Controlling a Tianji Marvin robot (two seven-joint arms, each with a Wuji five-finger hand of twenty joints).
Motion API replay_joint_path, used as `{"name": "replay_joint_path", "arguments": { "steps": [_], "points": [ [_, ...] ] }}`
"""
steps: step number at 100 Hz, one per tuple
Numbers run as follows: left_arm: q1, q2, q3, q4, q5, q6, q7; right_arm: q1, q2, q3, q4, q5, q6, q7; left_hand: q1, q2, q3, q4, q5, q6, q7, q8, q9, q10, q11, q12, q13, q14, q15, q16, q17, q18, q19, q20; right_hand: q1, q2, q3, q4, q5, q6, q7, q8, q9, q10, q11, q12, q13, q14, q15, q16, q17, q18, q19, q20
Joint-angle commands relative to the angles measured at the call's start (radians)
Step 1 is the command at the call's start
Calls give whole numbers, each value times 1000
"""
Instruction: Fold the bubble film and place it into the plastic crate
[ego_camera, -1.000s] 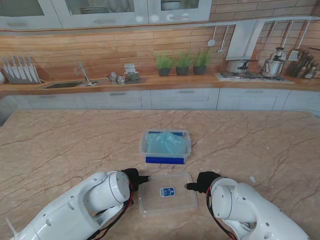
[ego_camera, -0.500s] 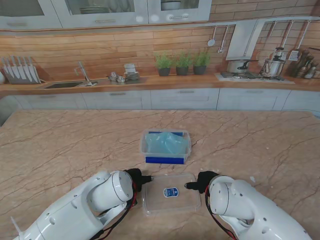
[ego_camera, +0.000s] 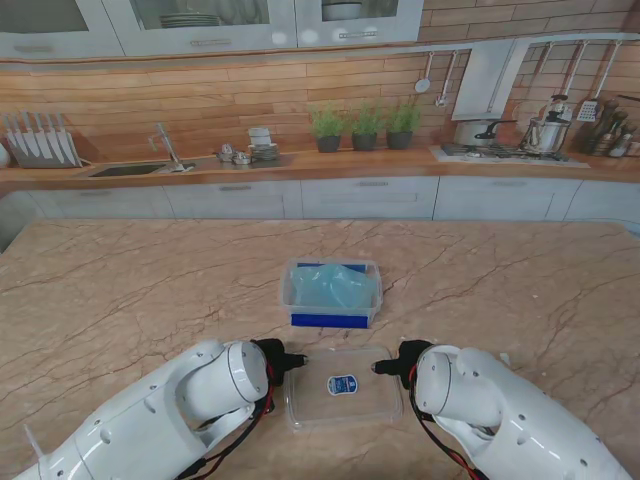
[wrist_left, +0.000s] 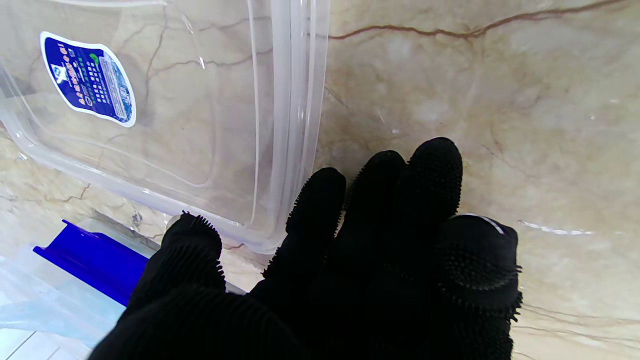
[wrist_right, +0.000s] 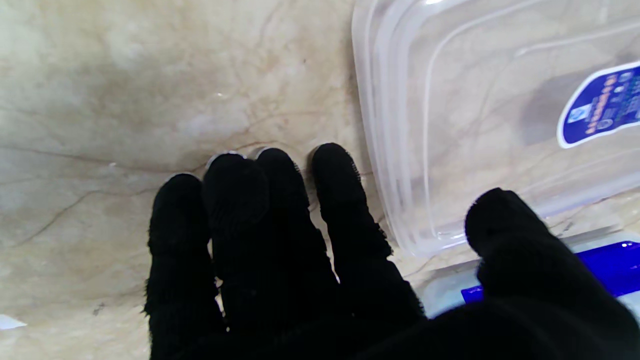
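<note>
Pale blue folded bubble film (ego_camera: 330, 286) sits inside clear plastic crate with blue front edge (ego_camera: 331, 320), mid beige marble worktop (ego_camera: 120, 290). Nearer to me, clear flat lid with blue sticker (ego_camera: 343, 398) lies between left robot hand (wrist_left: 320, 280) and right robot hand (wrist_right: 300, 265); both spread, holding nothing.
</note>
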Motion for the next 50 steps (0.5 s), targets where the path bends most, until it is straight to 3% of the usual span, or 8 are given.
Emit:
{"name": "replay_joint_path", "arguments": {
  "steps": [1,50],
  "points": [
    [21,-2,17,33,-16,20,-19,-14,3,-15,35,27,7,19,-3,39,-13,34,-65,-18,-237,-133,-65,66,-132,-63,-26,51,8,14,5,-45,47,16,-19,39,-4,20,-36,-34,-337,-102,22,91,40,12,54,57,48,12,2,-60,129,41],
    [41,-9,-10,30,-43,4,-16,25,-3,-48,55,136,-20,13,6,38,-10,34,-52,-20,-251,-140,-78,65,-159,-74,-57,82,-15,20,-26,-28,17,22,-17,40,-8,21,-39,-27,-347,-117,23,92,46,15,58,53,55,12,5,-62,133,38]
  ]
}}
